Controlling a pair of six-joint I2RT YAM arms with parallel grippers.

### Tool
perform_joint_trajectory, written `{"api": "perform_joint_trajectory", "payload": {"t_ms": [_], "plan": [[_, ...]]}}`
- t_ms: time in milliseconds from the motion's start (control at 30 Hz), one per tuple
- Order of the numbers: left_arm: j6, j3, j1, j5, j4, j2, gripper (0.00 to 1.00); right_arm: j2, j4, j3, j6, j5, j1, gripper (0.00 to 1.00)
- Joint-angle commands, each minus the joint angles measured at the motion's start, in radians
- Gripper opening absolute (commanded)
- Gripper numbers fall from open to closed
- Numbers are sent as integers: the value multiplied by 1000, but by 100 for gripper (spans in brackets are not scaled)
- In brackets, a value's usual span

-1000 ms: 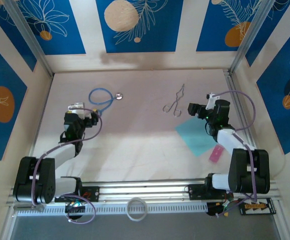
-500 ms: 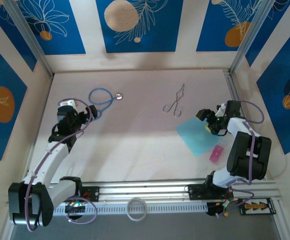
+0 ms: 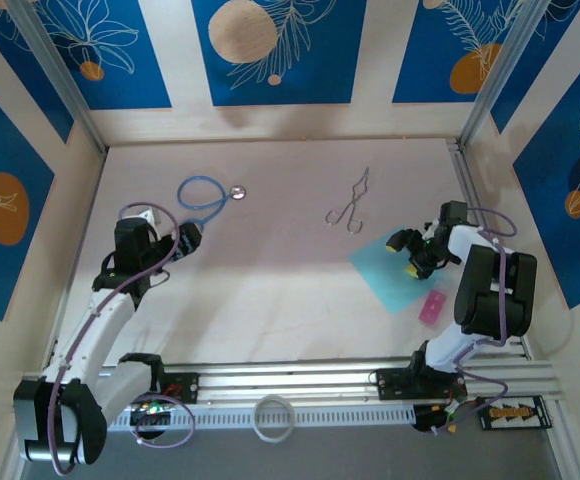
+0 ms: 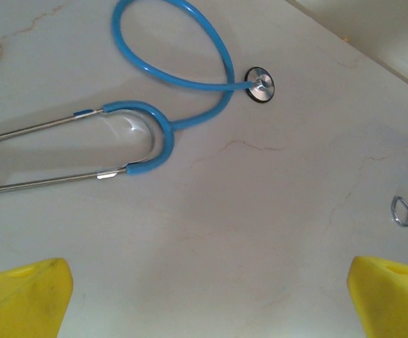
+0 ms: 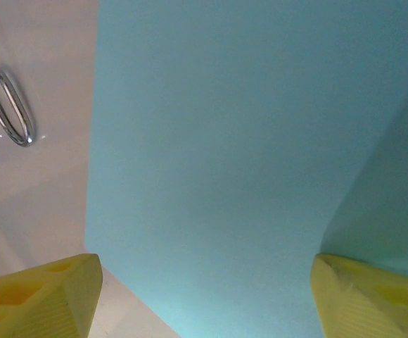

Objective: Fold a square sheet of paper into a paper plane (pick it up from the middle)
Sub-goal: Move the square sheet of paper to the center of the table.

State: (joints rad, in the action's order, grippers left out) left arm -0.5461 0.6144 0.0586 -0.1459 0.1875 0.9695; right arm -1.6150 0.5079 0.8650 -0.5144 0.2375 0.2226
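Compared with one second ago: the right gripper (image 3: pixel 407 255) has come down from above the far edge of the square sheet of paper (image 3: pixel 385 275) and now sits low over the sheet's right half. The sheet lies in the same spot, flat on the table (image 3: pixel 290 290). The left arm has stretched out, and the left gripper (image 3: pixel 182 240) remains well to the left of the sheet.

Right gripper: its yellow fingers (image 5: pixel 42 296) stand wide apart, narrower than a second ago, with the turquoise sheet spanning the whole gap between them. A curved shadow falls on the sheet beside the right-hand finger. Contact with the paper cannot be confirmed, and nothing is clamped.

Left gripper: its fingers (image 4: pixel 21 296) are spread at full width, holding nothing, over bare table. The stethoscope (image 4: pixel 169 127) lies just ahead of them, far left of the sheet.

Other items: metal forceps (image 3: pixel 350 205) lie just beyond the sheet's far corner. A pink block (image 3: pixel 431 307) lies just beside the sheet's near right edge.
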Motion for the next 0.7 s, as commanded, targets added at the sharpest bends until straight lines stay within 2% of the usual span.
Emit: {"api": "perform_joint_trajectory", "payload": {"t_ms": [0, 100, 233, 400, 667], "plan": [[-15, 9, -13, -63, -30, -18, 100, 8, 95, 1, -64, -48, -73, 77], [-4, 12, -13, -82, -28, -13, 100, 6, 122, -4, -126, -49, -141, 77], [-1, 12, -13, -105, -35, -14, 100, 7, 147, -5, -273, -111, -266, 78], [-7, 16, -13, -124, -28, -11, 100, 50, -35, -131, -595, -49, -414, 78], [-34, 7, -13, -160, -17, -5, 100, 54, -245, -174, -1089, -214, -763, 79]]}}
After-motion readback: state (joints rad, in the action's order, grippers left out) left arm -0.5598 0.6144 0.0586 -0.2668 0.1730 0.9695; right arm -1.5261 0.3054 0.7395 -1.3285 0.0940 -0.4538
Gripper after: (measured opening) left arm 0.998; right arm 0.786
